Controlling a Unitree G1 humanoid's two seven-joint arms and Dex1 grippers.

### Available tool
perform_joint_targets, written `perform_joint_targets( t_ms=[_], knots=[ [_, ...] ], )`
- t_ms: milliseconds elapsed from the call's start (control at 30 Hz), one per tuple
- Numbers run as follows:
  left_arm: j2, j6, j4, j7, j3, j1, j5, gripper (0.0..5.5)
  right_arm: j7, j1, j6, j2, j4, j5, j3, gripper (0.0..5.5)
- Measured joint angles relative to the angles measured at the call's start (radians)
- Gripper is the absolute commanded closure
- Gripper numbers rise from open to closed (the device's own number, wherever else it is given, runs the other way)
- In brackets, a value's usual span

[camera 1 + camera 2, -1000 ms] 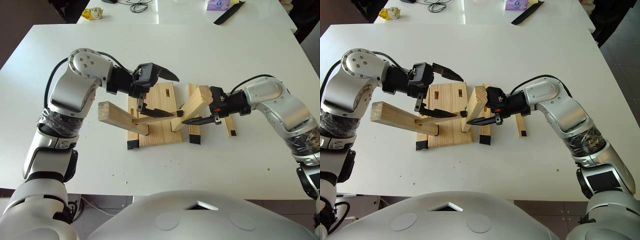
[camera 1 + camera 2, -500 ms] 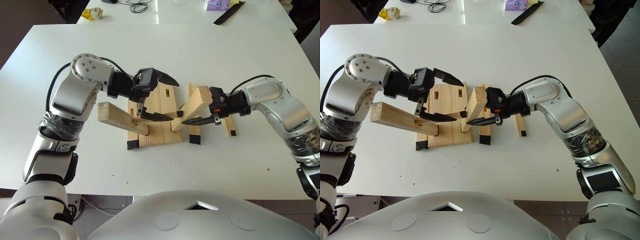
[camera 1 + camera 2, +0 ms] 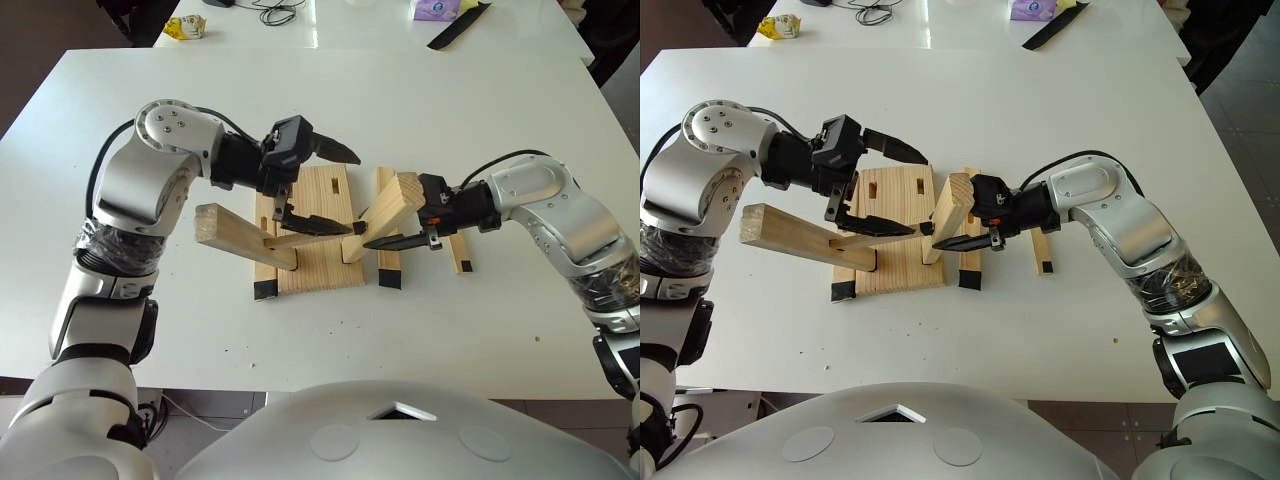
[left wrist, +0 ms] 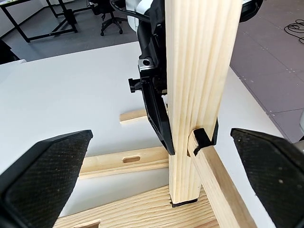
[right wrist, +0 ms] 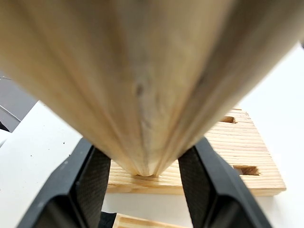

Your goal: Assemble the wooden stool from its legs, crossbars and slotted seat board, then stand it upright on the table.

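- Currently the slotted seat board [image 3: 320,270] lies flat on the desk [image 3: 480,110], with two legs standing tilted on it
- Right claw [image 5: 147,152] is clamped on the board's right-hand leg [image 3: 392,200]
- Left claw [image 3: 348,192] hangs wide open over the board, gripping nothing, just above the crossbar [image 3: 300,238] that spans to the left-hand leg [image 3: 232,230]
- Two loose legs [image 3: 387,265] lie just right of the board

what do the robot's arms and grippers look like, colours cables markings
The left arm and right arm have silver-grey shells and black wrists. A thin black cable loops along each, and crinkled clear wrap bands each farther back. The left gripper and right gripper are black, with two long tapering fingers; an orange mark sits by the right one.
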Motion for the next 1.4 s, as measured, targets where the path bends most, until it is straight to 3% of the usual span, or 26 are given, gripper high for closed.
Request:
perform_joint_targets(
  t_ms=[1400],
  knots=[
    [-0.011,-0.186,0.058,0.035,-0.038,0.063,0.070,0.10,-0.017,0.013,0.000,0.000,-0.018,-0.007,0.003,3.46]
  ],
)
